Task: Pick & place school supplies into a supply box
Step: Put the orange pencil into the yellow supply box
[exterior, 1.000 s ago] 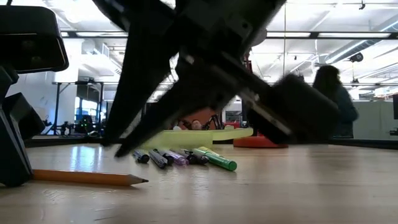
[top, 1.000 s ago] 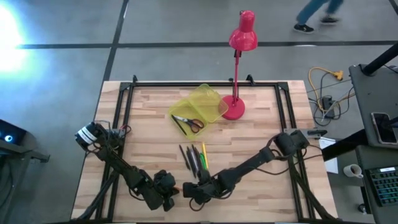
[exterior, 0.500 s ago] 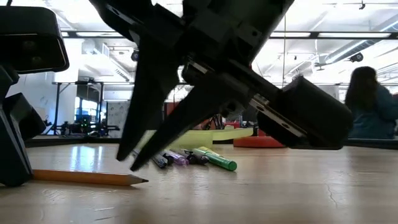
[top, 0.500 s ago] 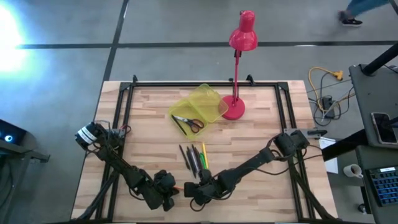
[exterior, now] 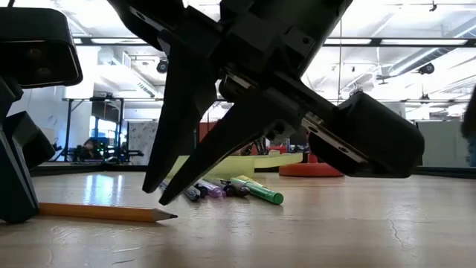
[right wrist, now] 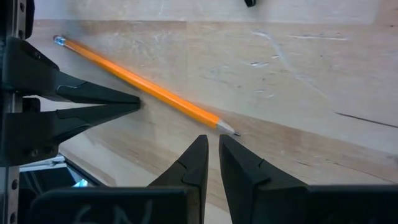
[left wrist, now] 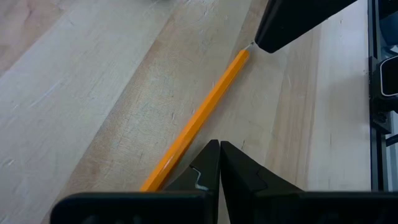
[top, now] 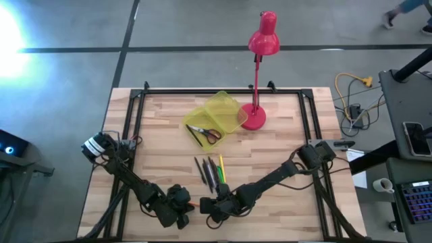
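Note:
An orange pencil (right wrist: 143,87) lies flat on the table near its near edge, between my two grippers (top: 192,202). My left gripper (left wrist: 219,146) is shut, its tips beside the pencil's shaft. My right gripper (right wrist: 211,140) is low over the table with a narrow gap between its fingers, right at the pencil's sharpened tip (right wrist: 235,132). Several pens and pencils (top: 212,172) lie side by side mid-table. The yellow-green supply box (top: 226,108) stands open farther back, with red-handled scissors (top: 206,133) inside. My left gripper's shut fingertips (right wrist: 134,101) stand level against the side of the pencil's shaft (left wrist: 186,134), which lies flat on the table; whether they touch it I cannot tell. My right gripper's finger (left wrist: 273,34) ends at the pencil's point (left wrist: 247,51); touching or just apart, I cannot tell.
A red desk lamp stands with its round base (top: 255,119) beside the box near the far edge. A black frame rail (top: 202,91) runs around the tabletop. Bare wood lies left and right of the pens (exterior: 245,190). A cable (top: 351,94) lies on the floor at right.
My right gripper has dipped closer to the table and moved in toward the pencil's sharpened tip, then held there. The pencil and my left gripper have stayed put.

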Controlling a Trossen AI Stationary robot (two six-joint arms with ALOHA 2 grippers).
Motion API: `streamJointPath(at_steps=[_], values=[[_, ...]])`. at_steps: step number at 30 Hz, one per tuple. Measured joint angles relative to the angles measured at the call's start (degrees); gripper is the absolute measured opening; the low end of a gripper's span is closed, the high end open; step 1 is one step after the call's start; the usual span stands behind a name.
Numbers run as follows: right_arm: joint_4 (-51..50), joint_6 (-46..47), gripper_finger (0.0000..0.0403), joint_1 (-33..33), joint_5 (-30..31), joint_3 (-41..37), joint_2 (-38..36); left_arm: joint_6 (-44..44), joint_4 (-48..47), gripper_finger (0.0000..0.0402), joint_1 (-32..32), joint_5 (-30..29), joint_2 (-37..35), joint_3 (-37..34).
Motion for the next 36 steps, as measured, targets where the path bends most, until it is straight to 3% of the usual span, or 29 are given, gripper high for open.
streamJointPath(at_steps=[20,25,36], values=[[1.6,-0.2,0.0033,-0.3,-0.4,0.0,1.5,1.3,-0.5,0.0,-0.3,0.7,-1.1,0.2],[1.0,-0.2,0.0034,-0.4,-0.4,-0.1,1.5,5.8,-6.0,0.0,-0.5,1.9,-6.7,0.1],[1.0,-1.5,0.0033,-0.9,-0.6,-0.4,1.5,18.5,-23.0,0.0,-0.4,-4.4,-20.0,0.2]])
